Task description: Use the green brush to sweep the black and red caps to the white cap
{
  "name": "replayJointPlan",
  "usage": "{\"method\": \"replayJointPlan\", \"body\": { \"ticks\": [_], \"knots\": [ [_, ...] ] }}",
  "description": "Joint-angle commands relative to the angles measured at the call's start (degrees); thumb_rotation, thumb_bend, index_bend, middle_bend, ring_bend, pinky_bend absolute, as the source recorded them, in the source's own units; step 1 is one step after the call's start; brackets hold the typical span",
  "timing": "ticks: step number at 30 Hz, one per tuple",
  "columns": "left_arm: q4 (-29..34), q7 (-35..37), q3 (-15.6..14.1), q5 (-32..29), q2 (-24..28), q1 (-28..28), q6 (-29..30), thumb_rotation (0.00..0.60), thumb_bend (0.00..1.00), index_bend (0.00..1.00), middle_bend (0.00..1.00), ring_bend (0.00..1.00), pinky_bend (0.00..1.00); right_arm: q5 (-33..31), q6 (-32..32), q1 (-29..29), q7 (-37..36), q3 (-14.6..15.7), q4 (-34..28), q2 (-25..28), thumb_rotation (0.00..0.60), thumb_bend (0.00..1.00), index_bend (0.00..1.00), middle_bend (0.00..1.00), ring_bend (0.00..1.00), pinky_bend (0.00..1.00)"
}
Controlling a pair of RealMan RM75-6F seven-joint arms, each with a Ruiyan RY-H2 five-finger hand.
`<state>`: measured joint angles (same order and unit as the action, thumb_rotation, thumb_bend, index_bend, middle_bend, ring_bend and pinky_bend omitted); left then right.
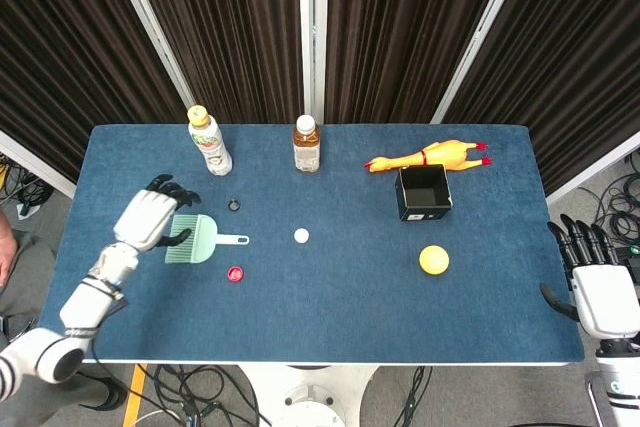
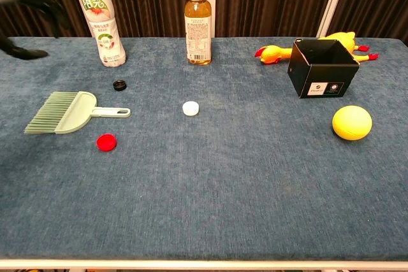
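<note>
Head view: left hand (image 1: pixel 150 217), fingers apart, above light, stiff green brush (image 1: pixel 195 239); likely best gripped by its handle

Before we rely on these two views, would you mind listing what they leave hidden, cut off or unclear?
- Left hand: chest view cuts it at the top-left corner, blurred; its height above the green brush is unclear.
- Right hand: absent from chest view; wrist cut by the head view's bottom edge.
- Black box: its walls hide the inside in chest view.
- Rubber chicken: partly hidden behind the box in chest view.
</note>
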<state>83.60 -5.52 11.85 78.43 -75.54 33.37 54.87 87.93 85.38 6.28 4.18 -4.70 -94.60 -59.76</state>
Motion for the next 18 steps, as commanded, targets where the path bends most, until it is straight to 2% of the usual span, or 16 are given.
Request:
{"method": "replayJointPlan", "body": {
  "ticks": [1,7,11,18],
  "knots": [
    [-4.07,-4.75,0.17,-5.54,-4.91,3.60,-5.16,0.600,0.29,0.34,0.40,0.28,0.15,-0.17,-0.06,0.00,0.12,-0.07,-0.21,0.19,0.600,0.15,0.00,0.00,0.00,0.00],
    [-6.90,-9.89,-0.49,-10.69,-9.21,6.12,-7.65,0.600,0.29,0.36,0.42,0.28,0.15,-0.20,-0.85,0.23,-0.15,0.29,-0.24,-0.33,0.600,0.15,0.00,0.00,0.00,0.00],
    [-7.44,-16.16,-1.49,-15.01,-10.77,7.79,-9.25,0.600,0.29,0.36,0.42,0.28,0.15,-0.22,-0.82,0.05,-0.42,0.51,-0.11,-0.48,0.600,0.15,0.00,0.00,0.00,0.00],
    [-7.80,-25.30,-3.28,-21.99,-14.99,9.72,-8.17,0.600,0.29,0.36,0.42,0.28,0.16,-0.73,-0.96,-0.23,-0.92,0.72,0.19,-0.56,0.600,0.15,0.00,0.01,0.00,0.00]
  ]
}}
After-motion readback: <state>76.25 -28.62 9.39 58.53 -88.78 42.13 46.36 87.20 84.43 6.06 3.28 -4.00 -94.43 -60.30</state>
